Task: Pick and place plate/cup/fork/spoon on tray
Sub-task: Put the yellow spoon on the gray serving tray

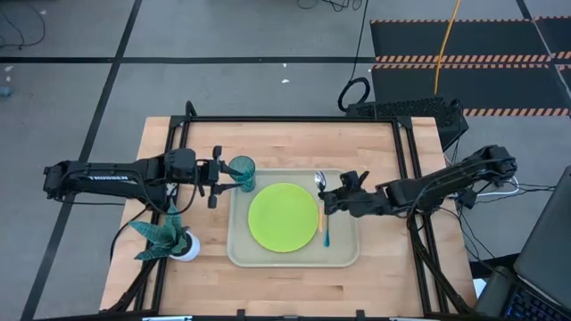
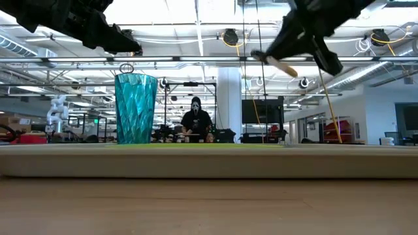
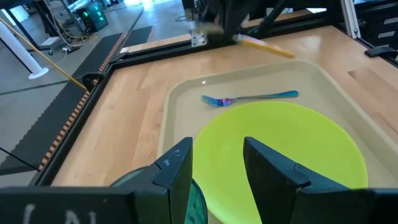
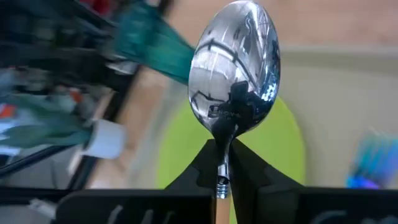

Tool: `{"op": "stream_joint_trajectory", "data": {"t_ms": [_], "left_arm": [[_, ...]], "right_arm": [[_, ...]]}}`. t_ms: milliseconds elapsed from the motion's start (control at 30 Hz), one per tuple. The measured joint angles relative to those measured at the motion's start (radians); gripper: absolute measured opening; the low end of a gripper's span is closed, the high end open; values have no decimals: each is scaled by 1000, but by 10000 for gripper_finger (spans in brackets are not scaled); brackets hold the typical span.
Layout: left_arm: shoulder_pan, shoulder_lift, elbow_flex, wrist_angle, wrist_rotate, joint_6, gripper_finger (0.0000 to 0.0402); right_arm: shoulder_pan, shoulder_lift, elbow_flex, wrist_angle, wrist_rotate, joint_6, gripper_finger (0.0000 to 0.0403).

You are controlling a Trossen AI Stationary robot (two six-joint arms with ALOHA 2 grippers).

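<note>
The beige tray [image 1: 343,254] holds the lime-green plate [image 1: 284,217]. The blue-handled fork [image 1: 326,235] lies on the tray to the right of the plate. The teal cup [image 1: 242,172] stands upright at the tray's far left corner. My left gripper [image 1: 225,178] hovers open just left of the cup and above its rim [image 2: 136,76], clear of it. My right gripper [image 1: 332,201] is over the tray's right part, shut on the orange-handled spoon [image 4: 234,68]. My right gripper pinches the spoon's neck [image 4: 221,177], where the metal meets the orange handle, between its two fingers. The fingers come from the table's right side, slanting down. The spoon is lifted clear of the tray, its silver bowl [image 1: 320,181] toward the far edge and its handle [image 2: 282,66] sticking out tilted.
A teal leafy plant in a white pot [image 1: 169,239] stands on the table near the left front, beside the tray. A black frame [image 1: 294,119] runs along the far and side edges of the table. Bare wood lies left and right of the tray.
</note>
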State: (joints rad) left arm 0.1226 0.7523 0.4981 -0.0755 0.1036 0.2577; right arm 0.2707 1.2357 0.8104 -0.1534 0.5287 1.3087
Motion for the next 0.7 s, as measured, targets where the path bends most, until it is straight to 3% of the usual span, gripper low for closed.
{"op": "stream_joint_trajectory", "data": {"t_ms": [167, 433, 567, 700], "left_arm": [[0, 0, -1, 1, 0, 0, 147], [0, 0, -1, 55, 0, 20, 147], [0, 0, -1, 150, 40, 55, 147], [-2, 0, -1, 263, 175, 63, 147]], "right_arm": [[29, -14, -4, 163, 22, -167, 5], [83, -14, -109, 769, 14, -551, 4], [84, 0, -153, 853, -110, -549, 4], [80, 56, -163, 859, -254, -560, 4]]}}
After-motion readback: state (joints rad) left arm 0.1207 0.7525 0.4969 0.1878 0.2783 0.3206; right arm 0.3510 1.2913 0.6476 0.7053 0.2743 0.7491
